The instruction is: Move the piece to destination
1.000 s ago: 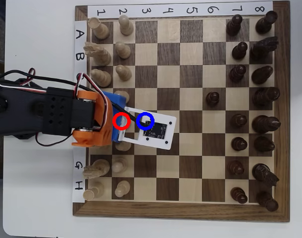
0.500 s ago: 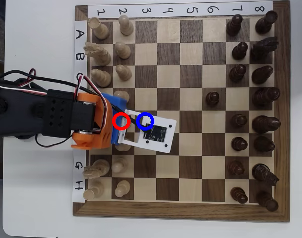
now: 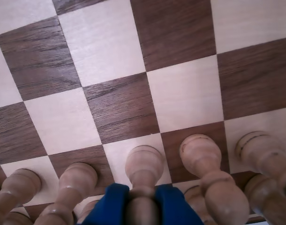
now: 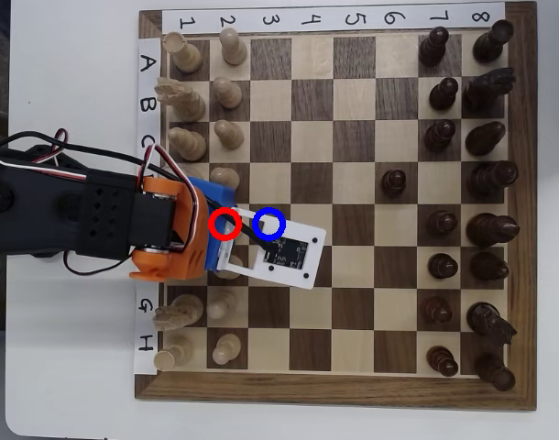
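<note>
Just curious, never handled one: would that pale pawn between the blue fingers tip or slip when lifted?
The pawn looks like stiff turned wood, probably light. Its smooth rounded stem might slip. Tall and narrow, it could tip when pushed.

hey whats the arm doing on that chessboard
The gripper has its blue fingers on either side of a pale pawn in the pawn row; whether they grip it is hard to tell. In the overhead view the arm covers the red-ringed square; the blue-ringed dark square lies next to it.
</note>
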